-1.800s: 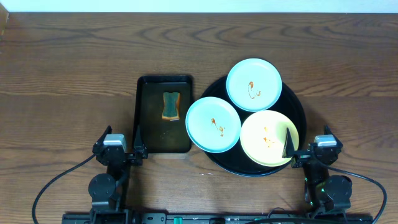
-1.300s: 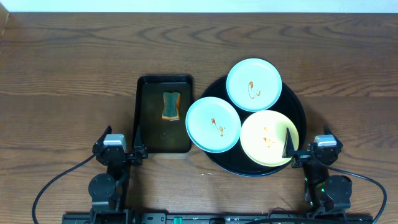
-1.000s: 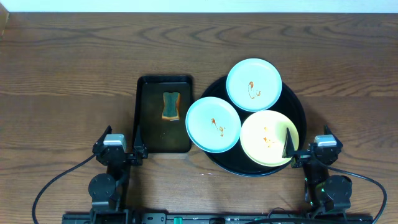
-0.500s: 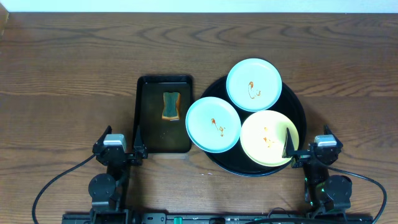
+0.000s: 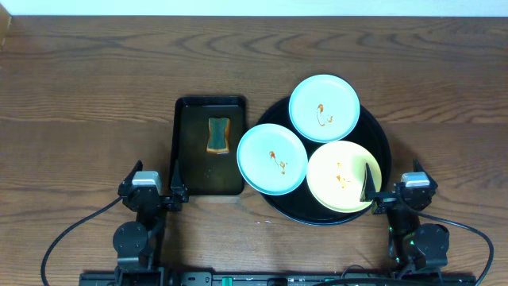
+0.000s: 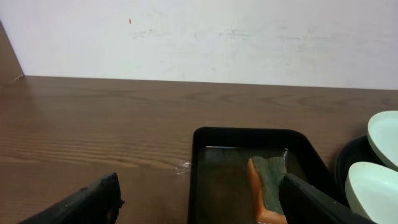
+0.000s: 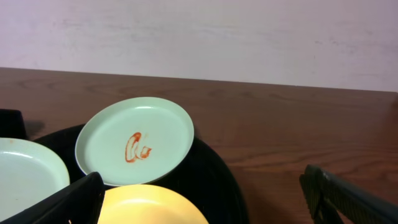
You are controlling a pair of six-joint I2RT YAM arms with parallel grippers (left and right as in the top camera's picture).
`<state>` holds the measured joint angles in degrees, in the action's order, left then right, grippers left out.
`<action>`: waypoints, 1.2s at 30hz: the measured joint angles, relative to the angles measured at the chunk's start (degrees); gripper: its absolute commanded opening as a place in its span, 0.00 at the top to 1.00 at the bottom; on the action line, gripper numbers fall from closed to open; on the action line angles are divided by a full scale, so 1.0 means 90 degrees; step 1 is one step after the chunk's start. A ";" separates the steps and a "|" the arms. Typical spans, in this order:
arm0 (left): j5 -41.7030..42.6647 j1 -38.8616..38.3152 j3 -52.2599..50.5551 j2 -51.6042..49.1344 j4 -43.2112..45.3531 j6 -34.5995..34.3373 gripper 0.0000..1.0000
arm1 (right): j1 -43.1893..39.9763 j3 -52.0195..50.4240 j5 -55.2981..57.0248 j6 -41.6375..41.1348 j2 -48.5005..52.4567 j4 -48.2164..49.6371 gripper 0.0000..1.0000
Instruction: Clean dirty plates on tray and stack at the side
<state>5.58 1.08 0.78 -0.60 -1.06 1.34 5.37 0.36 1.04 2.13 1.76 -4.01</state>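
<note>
Overhead: both arms are sitting at the table's near edge. The left gripper (image 5: 151, 189) is gaping wide, empty, beside the rectangular tray (image 5: 194, 171) holding the sponge (image 5: 217, 135). The right gripper (image 5: 394, 187), spread even wider and empty, is hanging over the round black tray (image 5: 382, 131), where the yellow plate (image 5: 337, 171) and two mint plates (image 5: 272, 159) are lying, all sauced.

Left wrist: the sponge (image 6: 266, 186) is lying right of centre, so the arm should probably be shifting right before pinching.

Right wrist: the far mint plate (image 7: 134, 140) is showing its squiggle; steadying a rim would help wiping.

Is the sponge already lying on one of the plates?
No. The sponge lies in the small rectangular tray, left of the round tray.
</note>
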 measured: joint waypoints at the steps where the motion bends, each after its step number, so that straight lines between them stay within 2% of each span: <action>1: 0.0000 0.0000 0.0000 0.0002 0.0000 0.0000 0.17 | 0.0000 0.0000 0.0000 0.0002 0.0000 0.0000 0.01; 17: -0.0051 0.0000 0.0002 0.0002 -0.0005 -0.0010 0.17 | 0.0000 0.0000 0.0053 -0.0029 0.0000 0.0007 0.01; 24: -0.0121 0.0000 0.0114 -0.0187 -0.0209 -0.0459 0.17 | 0.0000 0.0012 0.0100 -0.0313 0.0022 -0.0039 0.01; 29: -0.0117 0.0000 0.0432 -0.0957 -0.0816 -0.0787 0.17 | 0.0000 0.0316 0.0141 -0.0712 0.0517 -0.0561 0.01; 36: -0.0112 0.0000 0.1843 -0.2737 -0.1467 -0.0984 0.17 | 0.0000 0.1474 0.0151 -0.1139 0.2144 -0.1134 0.01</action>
<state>4.58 1.08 17.37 -25.23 -14.26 -7.51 5.37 13.63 2.39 -8.12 21.06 -14.22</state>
